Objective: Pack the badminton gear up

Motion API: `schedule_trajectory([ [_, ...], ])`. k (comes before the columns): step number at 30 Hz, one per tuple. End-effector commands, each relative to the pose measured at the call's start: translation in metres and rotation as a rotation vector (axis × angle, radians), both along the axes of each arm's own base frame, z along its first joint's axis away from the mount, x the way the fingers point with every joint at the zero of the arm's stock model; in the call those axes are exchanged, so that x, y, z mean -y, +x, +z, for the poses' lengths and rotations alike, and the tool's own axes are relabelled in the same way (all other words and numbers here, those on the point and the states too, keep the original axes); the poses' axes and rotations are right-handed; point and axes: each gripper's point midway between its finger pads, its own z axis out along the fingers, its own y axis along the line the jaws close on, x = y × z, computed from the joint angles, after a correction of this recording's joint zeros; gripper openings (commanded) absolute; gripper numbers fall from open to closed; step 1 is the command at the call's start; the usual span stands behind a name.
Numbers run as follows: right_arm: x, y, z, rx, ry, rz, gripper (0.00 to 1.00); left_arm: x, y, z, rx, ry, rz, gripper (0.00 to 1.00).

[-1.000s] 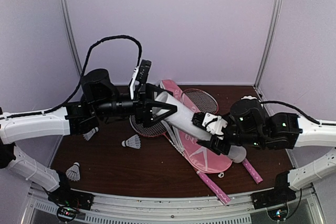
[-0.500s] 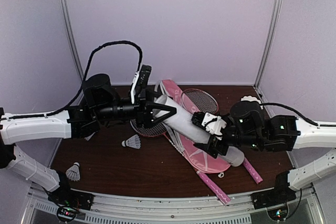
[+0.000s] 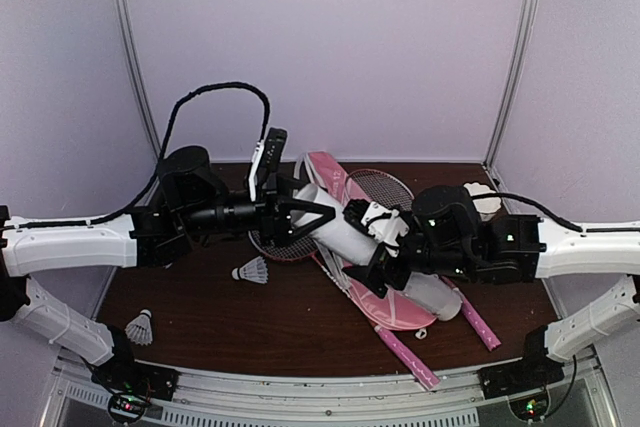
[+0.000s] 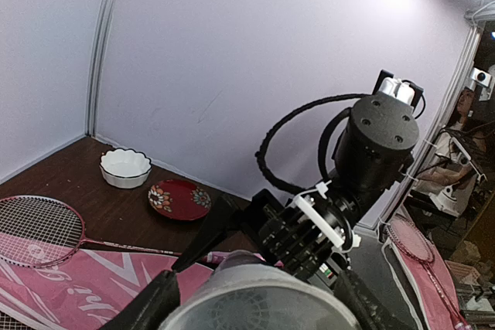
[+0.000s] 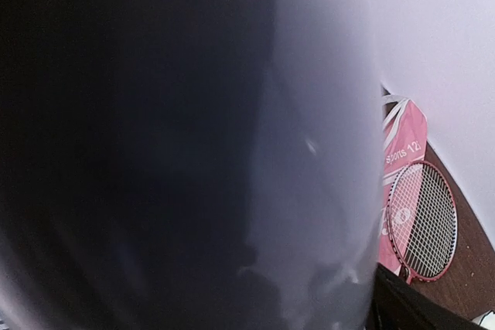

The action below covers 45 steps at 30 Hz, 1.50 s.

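Tube (image 3: 347,232), held by left tool (image 3: 312,210), crosses pink cover (image 3: 388,309); right tool's (image 3: 378,249) spread wide.

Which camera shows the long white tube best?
Top external: the long white tube shows most of its length, partly crossed by the arms. Left wrist catches only its open end; right wrist, a blurred close-up of its wall.

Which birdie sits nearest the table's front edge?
The shuttlecock at the front left corner; the other visible shuttlecock lies farther back, toward the middle.
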Motion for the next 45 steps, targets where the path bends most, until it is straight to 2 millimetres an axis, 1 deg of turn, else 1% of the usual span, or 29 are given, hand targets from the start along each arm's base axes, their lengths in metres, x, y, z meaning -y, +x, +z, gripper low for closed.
schedule_trajectory([
  [1,-0.015,0.000,0.020,-0.011,0.069,0.014,0.94,-0.006,-0.010,0.040,0.077,-0.122,-0.017,0.46],
  [3,-0.016,-0.001,0.022,-0.012,0.086,0.015,0.90,-0.006,-0.011,0.040,0.081,-0.122,-0.021,0.46],
  [6,-0.013,0.000,0.021,-0.007,0.091,0.009,0.79,-0.008,-0.011,0.041,0.081,-0.127,-0.019,0.46],
  [11,-0.005,-0.001,0.015,-0.009,0.093,0.001,0.67,-0.010,-0.013,0.043,0.080,-0.140,-0.021,0.46],
  [12,-0.003,-0.001,0.013,-0.010,0.087,0.000,0.65,-0.010,-0.013,0.043,0.081,-0.141,-0.025,0.48],
  [14,0.002,-0.001,0.011,-0.009,0.078,-0.005,0.61,-0.011,-0.014,0.044,0.085,-0.141,-0.024,0.56],
  [15,0.004,0.000,0.011,-0.007,0.073,-0.009,0.60,-0.011,-0.014,0.044,0.090,-0.135,-0.023,0.62],
  [17,0.009,0.000,0.011,-0.003,0.062,-0.014,0.59,-0.013,-0.016,0.048,0.122,-0.116,-0.024,0.79],
  [18,0.012,0.001,0.012,0.000,0.056,-0.018,0.59,-0.015,-0.016,0.050,0.135,-0.102,-0.017,0.84],
  [20,0.018,0.001,0.013,0.004,0.043,-0.022,0.58,-0.023,-0.014,0.055,0.149,-0.079,0.003,0.92],
  [21,0.021,0.001,0.014,0.006,0.036,-0.024,0.58,-0.028,-0.011,0.057,0.152,-0.071,0.017,0.95],
  [23,0.028,0.001,0.016,0.006,0.023,-0.033,0.57,-0.039,-0.010,0.061,0.174,-0.055,0.039,0.96],
  [25,0.034,-0.001,0.017,0.013,0.011,-0.029,0.57,-0.046,-0.016,0.057,0.230,-0.010,0.026,0.96],
  [26,0.036,-0.002,0.017,0.015,0.000,-0.020,0.57,-0.049,-0.022,0.054,0.288,0.026,0.000,0.96],
  [28,0.040,-0.006,0.018,0.016,-0.028,-0.006,0.57,-0.054,-0.031,0.040,0.380,0.113,-0.032,0.93],
  [31,0.047,-0.010,0.017,0.015,-0.074,0.017,0.57,-0.059,-0.036,0.019,0.486,0.202,-0.042,0.81],
  [33,0.049,-0.015,0.016,0.013,-0.092,0.039,0.57,-0.059,-0.041,0.012,0.535,0.223,-0.051,0.74],
  [35,0.051,-0.018,0.014,0.005,-0.108,0.057,0.57,-0.056,-0.046,0.010,0.564,0.215,-0.076,0.67],
  [37,0.051,-0.021,0.012,-0.005,-0.123,0.076,0.56,-0.050,-0.054,0.010,0.597,0.207,-0.109,0.59],
  [40,0.049,-0.024,0.011,-0.014,-0.132,0.096,0.55,-0.038,-0.056,0.003,0.605,0.238,-0.150,0.51],
  [42,0.047,-0.025,0.010,-0.017,-0.134,0.105,0.55,-0.028,-0.057,-0.006,0.607,0.269,-0.176,0.47],
  [45,0.046,-0.026,0.009,-0.023,-0.140,0.117,0.54,-0.018,-0.059,-0.011,0.599,0.277,-0.204,0.42],
])
